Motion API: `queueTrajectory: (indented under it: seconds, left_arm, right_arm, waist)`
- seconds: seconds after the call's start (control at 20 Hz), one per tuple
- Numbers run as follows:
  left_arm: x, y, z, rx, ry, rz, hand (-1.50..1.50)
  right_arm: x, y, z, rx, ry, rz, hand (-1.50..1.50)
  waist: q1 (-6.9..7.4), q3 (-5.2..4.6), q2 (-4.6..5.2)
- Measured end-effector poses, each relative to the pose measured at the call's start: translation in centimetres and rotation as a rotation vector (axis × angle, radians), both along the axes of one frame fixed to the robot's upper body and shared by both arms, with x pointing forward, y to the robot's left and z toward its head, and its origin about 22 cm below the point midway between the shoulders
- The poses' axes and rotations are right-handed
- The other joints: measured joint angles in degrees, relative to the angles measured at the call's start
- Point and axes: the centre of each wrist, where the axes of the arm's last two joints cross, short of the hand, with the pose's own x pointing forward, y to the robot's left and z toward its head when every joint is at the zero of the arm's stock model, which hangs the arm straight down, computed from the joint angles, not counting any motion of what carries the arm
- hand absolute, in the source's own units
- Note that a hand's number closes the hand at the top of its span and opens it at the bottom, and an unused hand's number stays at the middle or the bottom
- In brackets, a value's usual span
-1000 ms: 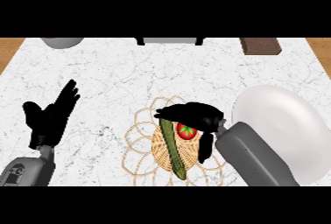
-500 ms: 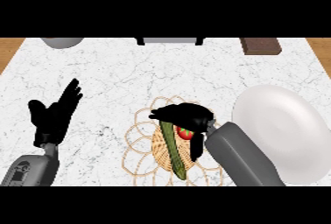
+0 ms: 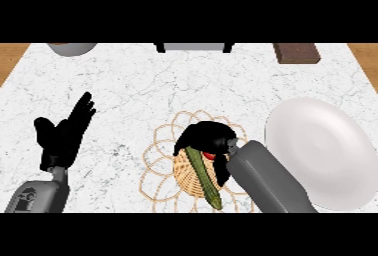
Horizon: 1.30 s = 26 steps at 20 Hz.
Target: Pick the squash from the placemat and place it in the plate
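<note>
A long green squash (image 3: 204, 176) lies on the woven placemat (image 3: 164, 159) in the lower middle of the counter. My right hand (image 3: 210, 136) is down over the squash's upper end, thumb on its right and fingers curled on its left, hiding that end. A small red thing (image 3: 209, 156) shows just under the hand, beside the squash. The white plate (image 3: 321, 150) sits right of the placemat, with nothing on it. My left hand (image 3: 63, 136) rests open at the left, fingers up, away from the mat.
Along the far edge stand a grey bowl (image 3: 71, 48) at the left, a dark-framed object (image 3: 193, 47) in the middle and a brown block (image 3: 296, 52) at the right. My right forearm (image 3: 267, 180) covers the placemat's right side.
My right hand has come down and slightly left onto the squash's upper end, covering more of the red thing. The squash has shifted slightly right and toward me; the plate has stayed put.
</note>
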Motion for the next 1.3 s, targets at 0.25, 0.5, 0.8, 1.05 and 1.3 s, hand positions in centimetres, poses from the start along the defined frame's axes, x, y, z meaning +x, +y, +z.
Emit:
queueTrajectory:
  seconds: [0.25, 0.5, 0.8, 1.05, 1.3]
  left_arm:
    - [0.6, 0.6, 0.5, -0.006, 0.004, 0.003, 0.00]
    - [0.1, 0.8, 0.3, -0.012, 0.004, 0.008, 0.00]
    - [0.5, 0.9, 0.3, -0.005, -0.001, 0.017, 0.00]
    - [0.0, 1.5, -0.2, 0.001, 0.012, 0.043, 0.00]
    - [-0.1, 1.5, -0.3, 0.001, 0.021, 0.036, 0.00]
  right_arm:
    - [-0.6, 0.1, 0.0, 0.020, -0.018, 0.067, 1.50]
    - [-0.8, 0.1, -0.3, 0.055, -0.025, 0.063, 1.50]
    - [-1.1, -0.7, 0.4, 0.106, -0.135, -0.176, 1.50]
    - [0.3, -3.6, 0.9, 0.079, -0.246, -0.710, 1.50]
    - [1.0, -3.5, 4.5, 0.144, -0.519, -1.108, 1.50]
  waist:
    - [-0.12, 0.00, -0.15]
    - [-0.02, -0.08, -0.20]
    - [-0.64, -0.14, -0.04]
    - [-2.14, -0.05, -0.35]
    - [-1.83, -0.02, -0.63]
